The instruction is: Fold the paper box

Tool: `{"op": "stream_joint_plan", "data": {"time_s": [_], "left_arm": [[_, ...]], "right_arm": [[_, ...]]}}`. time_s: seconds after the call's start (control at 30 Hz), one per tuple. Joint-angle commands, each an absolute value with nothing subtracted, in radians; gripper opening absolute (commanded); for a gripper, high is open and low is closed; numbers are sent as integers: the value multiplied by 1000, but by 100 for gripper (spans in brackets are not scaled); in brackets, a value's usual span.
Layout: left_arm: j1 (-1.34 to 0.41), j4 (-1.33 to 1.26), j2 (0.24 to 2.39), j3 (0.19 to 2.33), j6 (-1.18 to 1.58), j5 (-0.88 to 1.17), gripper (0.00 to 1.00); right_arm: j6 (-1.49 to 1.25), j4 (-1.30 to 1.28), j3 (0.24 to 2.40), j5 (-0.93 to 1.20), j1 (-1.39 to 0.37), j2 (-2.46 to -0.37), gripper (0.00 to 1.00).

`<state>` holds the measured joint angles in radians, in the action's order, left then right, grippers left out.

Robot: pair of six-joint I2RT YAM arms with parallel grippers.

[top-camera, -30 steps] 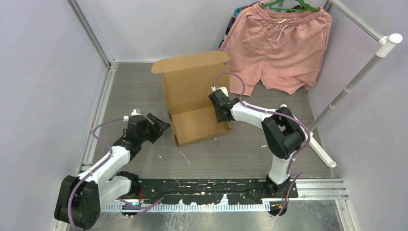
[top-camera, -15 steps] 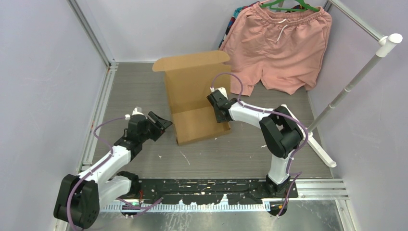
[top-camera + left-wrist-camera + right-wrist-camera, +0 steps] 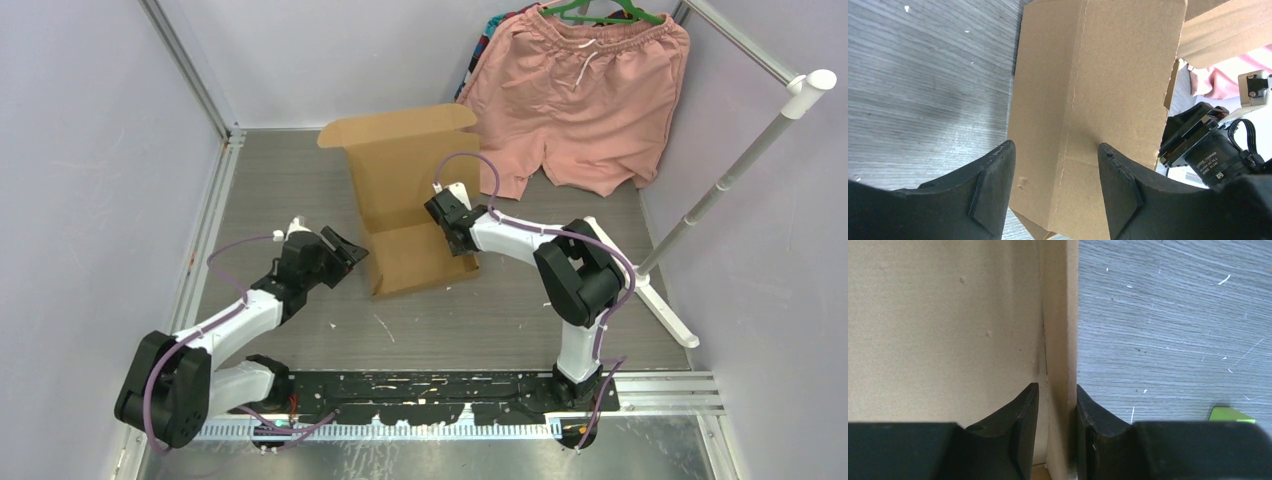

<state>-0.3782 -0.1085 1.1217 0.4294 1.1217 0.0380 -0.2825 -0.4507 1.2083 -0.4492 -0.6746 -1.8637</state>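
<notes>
Brown paper box [image 3: 400, 180], wall in grip of right tool [image 3: 1056, 390], beside splayed left tool [image 3: 1055, 147].

A robot lab's test cell: two robot arms [image 3: 235, 320] bolted to a black rail [image 3: 440, 385] at a grey table [image 3: 290, 190], enclosed by plain lilac walls [image 3: 90, 150] and aluminium framing [image 3: 190, 70].

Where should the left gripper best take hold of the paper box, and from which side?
Likely the left side panel of the paper box, approached from the left: that broad cardboard surface faces the open left gripper, while the right gripper pinches the right side wall.
</notes>
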Motion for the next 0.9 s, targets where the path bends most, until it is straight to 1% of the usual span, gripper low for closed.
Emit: {"op": "stream_joint_plan", "data": {"time_s": [0.0,0.43,0.67,0.87], "left_arm": [[-420,-174,1166,504,1099,34,63],[-472,-36,1368,676,1000,8,62],[-517,39,1484,783,946,-47,62],[-530,81,1546,831,903,-77,62]], "right_arm": [[-286,-434,1250,-423,-716,-1874,35],[-266,-432,1249,-435,-740,-1890,34],[-256,-435,1255,-437,-748,-1896,34],[-247,-433,1252,-434,-748,-1901,33]]}}
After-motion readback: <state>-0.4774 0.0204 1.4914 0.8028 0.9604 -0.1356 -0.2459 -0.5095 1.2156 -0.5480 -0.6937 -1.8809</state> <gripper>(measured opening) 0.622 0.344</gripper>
